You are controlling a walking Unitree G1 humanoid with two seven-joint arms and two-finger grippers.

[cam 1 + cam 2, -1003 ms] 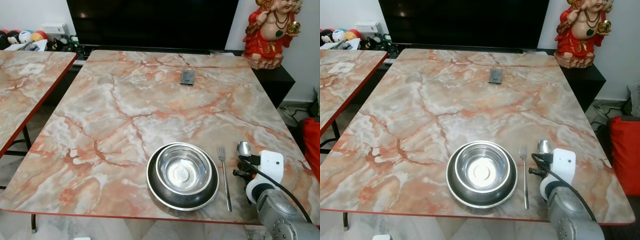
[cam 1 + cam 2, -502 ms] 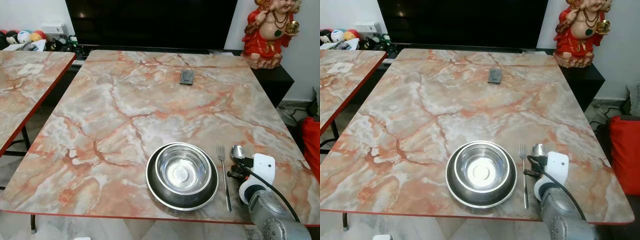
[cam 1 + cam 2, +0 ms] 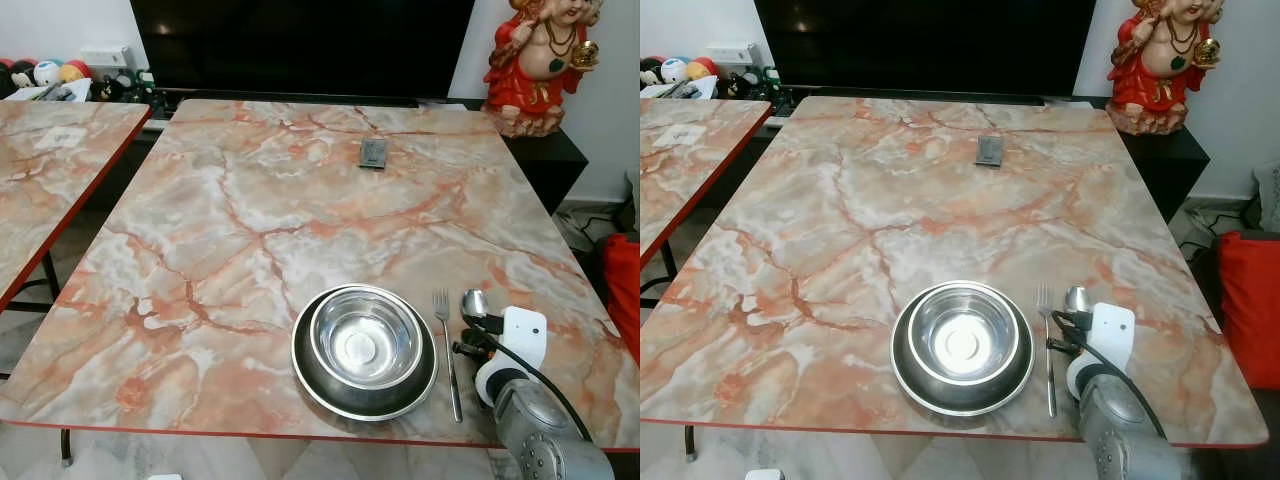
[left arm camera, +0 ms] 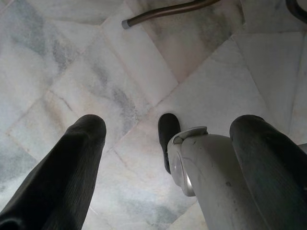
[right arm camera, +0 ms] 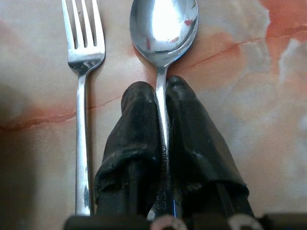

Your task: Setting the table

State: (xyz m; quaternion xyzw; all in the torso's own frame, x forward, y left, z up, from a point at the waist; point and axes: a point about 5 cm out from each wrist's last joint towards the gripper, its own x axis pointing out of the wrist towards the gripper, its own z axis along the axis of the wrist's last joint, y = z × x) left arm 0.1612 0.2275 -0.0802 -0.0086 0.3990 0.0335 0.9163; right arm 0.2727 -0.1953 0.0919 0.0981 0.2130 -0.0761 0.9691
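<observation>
the setting looked nearly done: a steel bowl (image 3: pixel 366 343) sat nested in a dark plate (image 3: pixel 312 374) near the front edge of the marble surface (image 3: pixel 250 200), with a fork (image 3: pixel 448 353) lying just beside it on the right. the right gripper (image 5: pixel 162 103) was clenched on the handle of a spoon (image 5: pixel 164 24), low over the surface beside the fork; letting go was what remained. whether the spoon bowl touched the surface was hard to tell, and its handle end was hidden. the left gripper (image 4: pixel 168 129) hung released over the floor.
</observation>
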